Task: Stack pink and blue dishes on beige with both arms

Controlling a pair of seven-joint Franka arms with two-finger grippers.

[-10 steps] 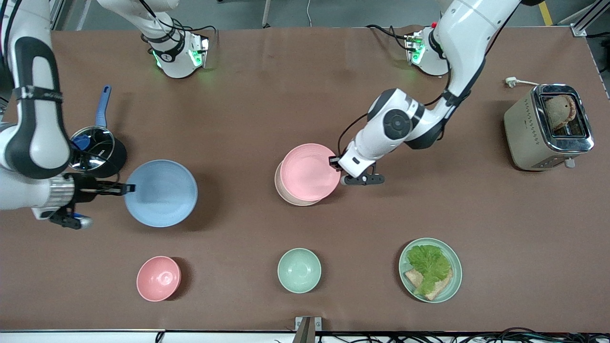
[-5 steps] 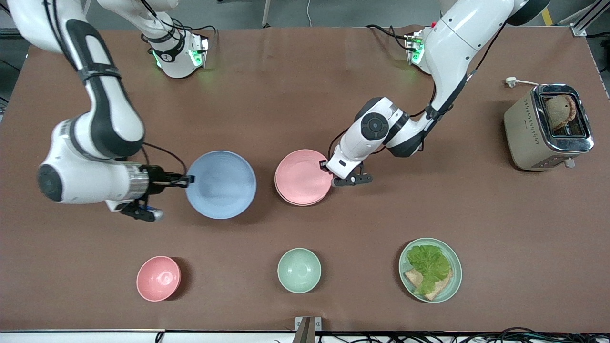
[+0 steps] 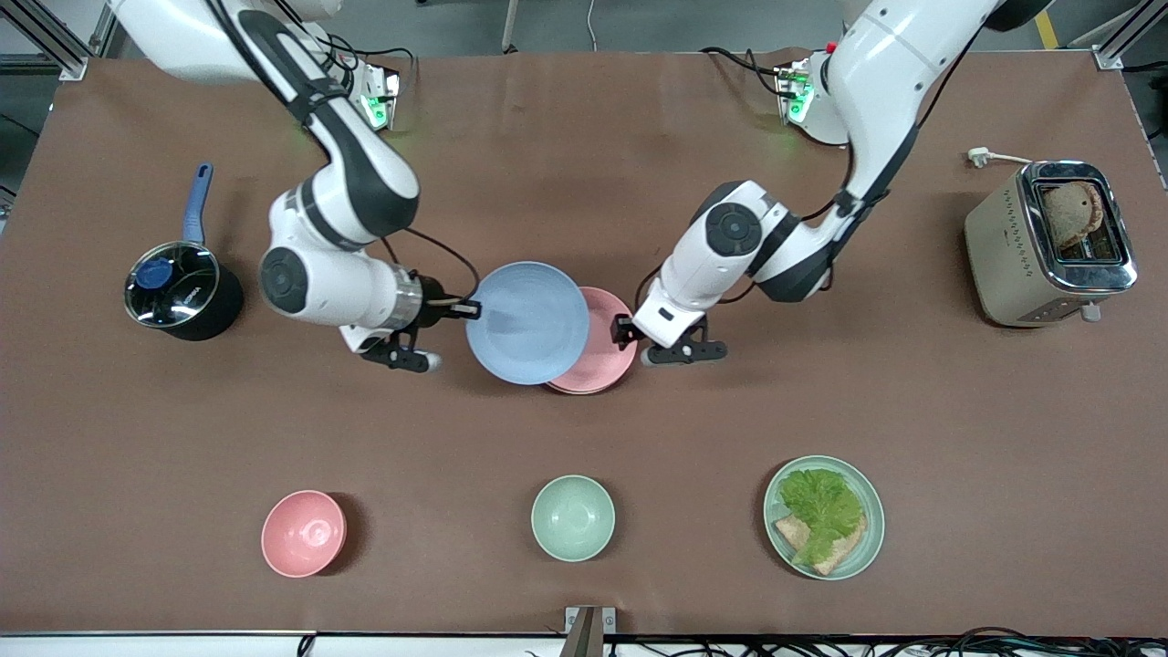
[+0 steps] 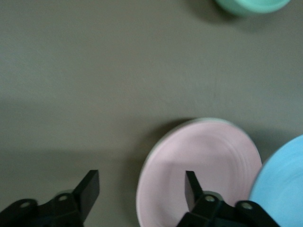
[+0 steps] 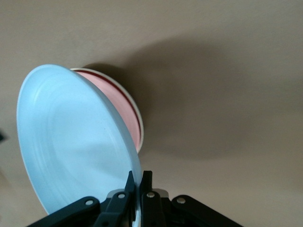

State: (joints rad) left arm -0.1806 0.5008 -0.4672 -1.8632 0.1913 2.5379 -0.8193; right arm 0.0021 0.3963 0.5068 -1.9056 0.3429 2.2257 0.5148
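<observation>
The pale blue matte round plate (image 3: 527, 322), pinched at its rim by the right gripper (image 3: 467, 310), has travelled from the open table toward the right arm's end to hang tilted over the stack at the table's middle, covering part of the pale pink matte plate (image 3: 604, 351). The pink plate lies on the cream-beige plate (image 5: 135, 106), whose rim shows as a thin edge beneath it. The left gripper (image 3: 624, 329), jaws spread wide and empty, has let go and sits just beside the pink plate's rim. No writing can be read. The brown table (image 3: 912, 438) lies bare around the stack, well apart from the mint-green bowl (image 3: 572, 517).
</observation>
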